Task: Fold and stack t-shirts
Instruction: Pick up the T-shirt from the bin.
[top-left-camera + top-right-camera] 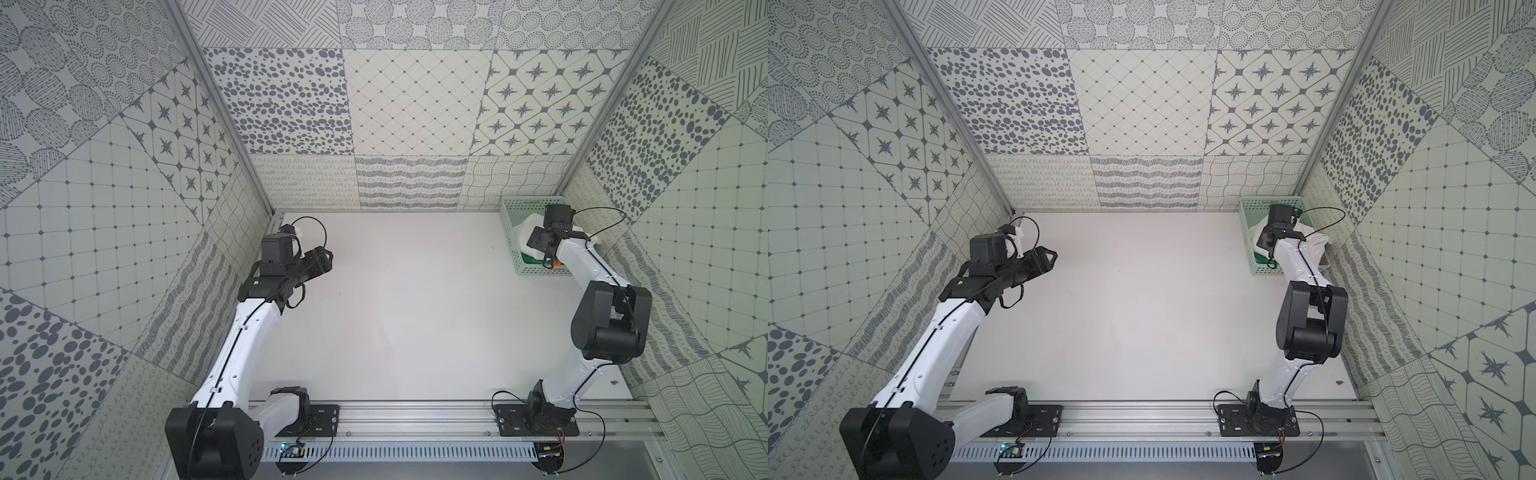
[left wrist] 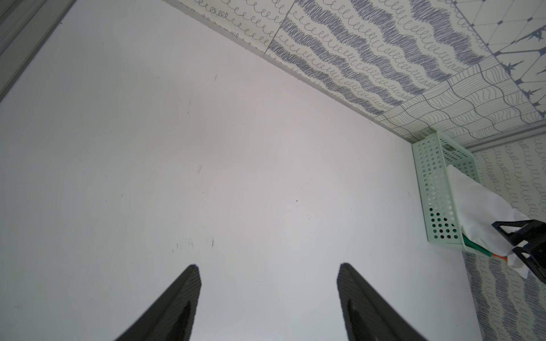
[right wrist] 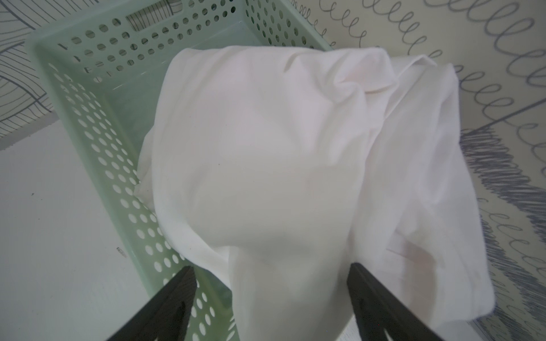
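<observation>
**Holdings, largest first**

1. Flat white tabletop (image 1: pixel 415 316) — it is lying under both of my arms in both top views.
2. Mint-green perforated plastic basket (image 1: pixel 510 241) — it is standing in the far right corner of the tabletop, close against the patterned walls.
3. White soft cloth t-shirt (image 3: pixel 266 147) is heaping up out of the basket in loose folds and spilling over the rim on the wall side. It is covering most of what is lying below it.
4. My right claw (image 3: pixel 271 265) is hanging just over the near end of the basket. Its black fingers are standing wide apart, one on either side of a bulge of the white t-shirt. I am counting it released, not clenched. I cannot tell whether either finger is touching the cloth.
5. My left claw (image 2: pixel 269 265) is hovering over the tabletop at the far left, well apart from the basket. Its fingers are spreading wide and grasping nothing.
6. Green cloth t-shirt (image 2: pixel 469 242) is showing as a sliver under the white one and through the basket's holes.
7. Orange cloth t-shirt (image 2: pixel 499 256) is peeking out just beside the green one as the smallest strip.
</observation>
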Available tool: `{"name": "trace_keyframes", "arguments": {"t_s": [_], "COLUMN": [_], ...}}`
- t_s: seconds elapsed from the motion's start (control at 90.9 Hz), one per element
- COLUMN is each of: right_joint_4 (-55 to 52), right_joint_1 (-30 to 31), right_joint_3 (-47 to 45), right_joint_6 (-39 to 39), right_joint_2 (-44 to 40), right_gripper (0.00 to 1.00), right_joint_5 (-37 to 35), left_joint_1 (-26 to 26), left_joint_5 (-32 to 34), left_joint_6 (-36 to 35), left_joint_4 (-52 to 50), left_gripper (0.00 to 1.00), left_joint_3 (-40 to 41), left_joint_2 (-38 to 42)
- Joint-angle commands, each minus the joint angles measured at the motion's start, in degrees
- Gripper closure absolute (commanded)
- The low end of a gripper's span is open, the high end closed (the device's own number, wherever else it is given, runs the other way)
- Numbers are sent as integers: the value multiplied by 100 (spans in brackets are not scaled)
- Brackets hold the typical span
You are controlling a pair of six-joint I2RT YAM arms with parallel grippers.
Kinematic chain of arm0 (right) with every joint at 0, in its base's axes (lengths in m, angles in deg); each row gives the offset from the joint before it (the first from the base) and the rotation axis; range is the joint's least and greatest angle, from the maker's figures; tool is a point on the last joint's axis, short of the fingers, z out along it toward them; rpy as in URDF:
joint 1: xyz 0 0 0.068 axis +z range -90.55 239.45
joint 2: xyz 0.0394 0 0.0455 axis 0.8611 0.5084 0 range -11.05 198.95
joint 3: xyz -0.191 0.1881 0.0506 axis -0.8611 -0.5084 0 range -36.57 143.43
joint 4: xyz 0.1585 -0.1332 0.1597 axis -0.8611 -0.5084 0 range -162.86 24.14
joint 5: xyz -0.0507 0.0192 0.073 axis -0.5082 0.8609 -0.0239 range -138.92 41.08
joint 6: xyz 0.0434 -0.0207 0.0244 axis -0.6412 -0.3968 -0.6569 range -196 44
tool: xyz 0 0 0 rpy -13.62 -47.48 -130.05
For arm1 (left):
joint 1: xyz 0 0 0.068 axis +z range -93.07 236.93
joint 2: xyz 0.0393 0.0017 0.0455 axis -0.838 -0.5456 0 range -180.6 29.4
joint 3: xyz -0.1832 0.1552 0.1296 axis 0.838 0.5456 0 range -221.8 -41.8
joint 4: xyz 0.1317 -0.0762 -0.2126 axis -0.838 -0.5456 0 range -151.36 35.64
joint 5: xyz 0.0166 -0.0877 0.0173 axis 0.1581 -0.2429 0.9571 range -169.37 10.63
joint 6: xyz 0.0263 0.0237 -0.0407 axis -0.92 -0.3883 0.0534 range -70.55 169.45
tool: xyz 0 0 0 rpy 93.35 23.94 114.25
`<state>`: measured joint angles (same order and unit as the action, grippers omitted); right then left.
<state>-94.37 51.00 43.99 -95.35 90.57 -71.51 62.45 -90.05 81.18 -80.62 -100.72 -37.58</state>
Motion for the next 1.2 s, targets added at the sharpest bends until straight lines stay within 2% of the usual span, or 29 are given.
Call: {"name": "trace_keyframes", "arguments": {"t_s": [0.0, 0.154, 0.242, 0.308, 0.451, 0.704, 0.858, 1.001, 1.189], "right_joint_4": [100, 100, 100, 100, 79, 17, 12, 47, 560], "right_joint_1": [2, 5, 6, 1, 3, 27, 210, 661, 1471], "right_joint_3": [-131, -279, -310, -299, -235, 185, 467, 416, 50], "right_joint_6": [-46, 34, 85, 156, 177, 148, 33, -55, -449], "right_joint_2": [58, 98, 113, 133, 91, -395, -942, -1429, -1904], "right_gripper": [17, 18, 27, 46, 100, 100, 100, 100, 100], "right_joint_5": [-114, -221, -209, -156, -146, 40, 648, 1969, 4314], "left_joint_1": [11, 13, 6, 9, 11, 10, 10, 6, 10], "left_joint_5": [-63, -59, -62, -67, -55, -26, -83, -279, -362], "left_joint_6": [9, 0, 0, -7, -7, 68, 475, 938, 1045], "left_joint_4": [-130, -94, -72, -73, -55, -16, 220, 651, 771], "left_gripper": [24, 25, 28, 30, 30, 30, 32, 37, 33], "left_joint_3": [61, 132, 157, 155, 161, 181, 325, 562, 368], "left_joint_2": [15, -56, -101, -135, -184, -267, -439, -795, -1231]}}
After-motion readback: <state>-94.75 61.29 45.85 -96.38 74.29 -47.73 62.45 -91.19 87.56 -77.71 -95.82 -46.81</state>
